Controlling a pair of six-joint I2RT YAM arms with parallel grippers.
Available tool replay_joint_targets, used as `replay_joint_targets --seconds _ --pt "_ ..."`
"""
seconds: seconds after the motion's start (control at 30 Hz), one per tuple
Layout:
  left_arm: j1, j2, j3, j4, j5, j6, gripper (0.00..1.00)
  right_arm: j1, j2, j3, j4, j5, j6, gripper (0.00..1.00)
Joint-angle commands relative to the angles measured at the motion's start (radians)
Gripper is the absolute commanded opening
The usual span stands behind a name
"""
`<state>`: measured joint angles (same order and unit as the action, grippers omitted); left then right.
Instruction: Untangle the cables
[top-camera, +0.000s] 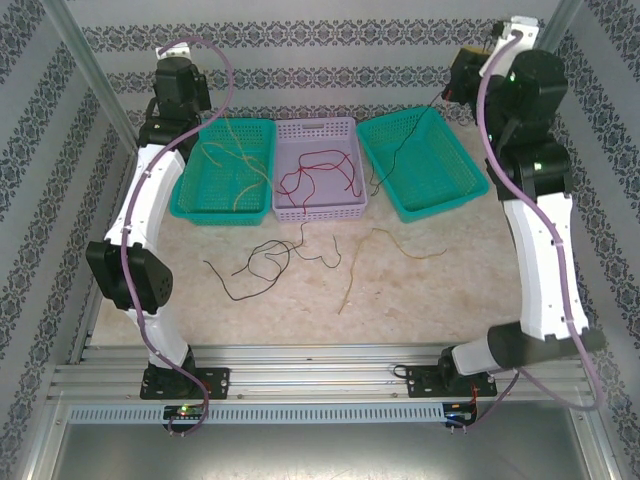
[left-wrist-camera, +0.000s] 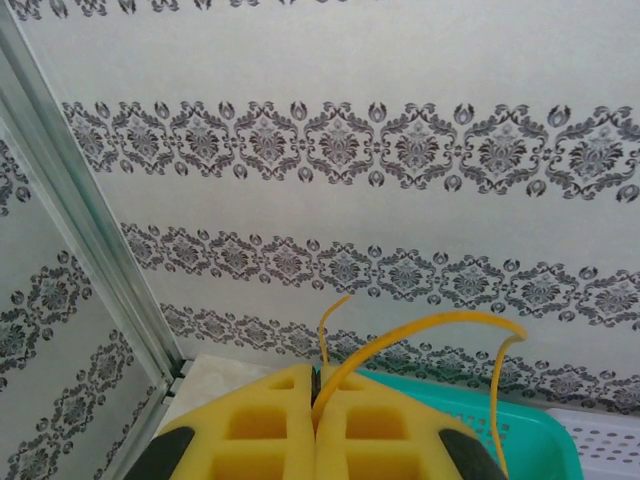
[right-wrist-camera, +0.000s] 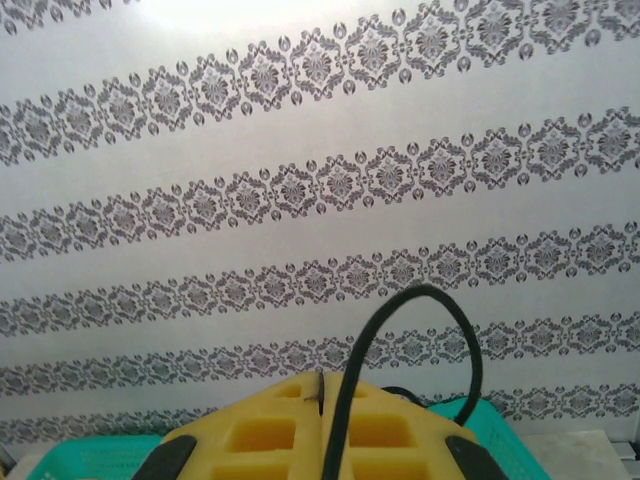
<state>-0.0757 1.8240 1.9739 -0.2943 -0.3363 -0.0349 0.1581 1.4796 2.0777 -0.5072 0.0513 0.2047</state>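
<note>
Some red cable (top-camera: 322, 170) lies in purple basket (top-camera: 316, 123); left hand (left-wrist-camera: 315, 380) clamps yellow cable (left-wrist-camera: 440, 320), right hand (right-wrist-camera: 320, 388) clamps black cable (right-wrist-camera: 420, 292).

Three baskets in a row at far side of tabletop (top-camera: 450, 290): left basket (top-camera: 222, 215), middle basket (top-camera: 318, 212), right basket (top-camera: 432, 208).

Left cable (top-camera: 240, 165) lies in left basket, its end pinched in left gripper (left-wrist-camera: 315, 385) above. Middle cable (top-camera: 320, 180) lies in middle basket. Right cable (top-camera: 400, 150) drops from right gripper (right-wrist-camera: 320, 385) into right basket.

Loose cable (top-camera: 262, 262) on tabletop before middle basket; second loose cable (top-camera: 385, 245) to its right.
</note>
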Motion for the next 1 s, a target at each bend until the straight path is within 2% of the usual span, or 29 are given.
replay_joint_targets --seconds 0.0,0.23,0.4,0.8,0.97 --pt "0.038 -0.055 -0.015 0.038 0.016 -0.041 0.0 -0.025 0.067 0.14 -0.051 -0.032 -0.026 0.0" --pt "0.05 -0.181 0.032 0.036 0.102 -0.115 0.0 -0.06 0.214 0.254 -0.046 0.008 -0.058 0.0" --pt "0.05 -0.225 0.045 0.042 0.114 -0.116 0.0 -0.119 0.314 0.233 -0.02 -0.042 -0.023 0.0" --pt "0.05 -0.221 0.02 0.057 0.113 -0.098 0.0 -0.137 0.492 0.077 0.031 -0.031 -0.054 0.0" --pt "0.051 -0.219 -0.033 0.094 0.1 -0.077 0.0 -0.114 0.497 -0.033 0.056 -0.025 -0.051 0.0"
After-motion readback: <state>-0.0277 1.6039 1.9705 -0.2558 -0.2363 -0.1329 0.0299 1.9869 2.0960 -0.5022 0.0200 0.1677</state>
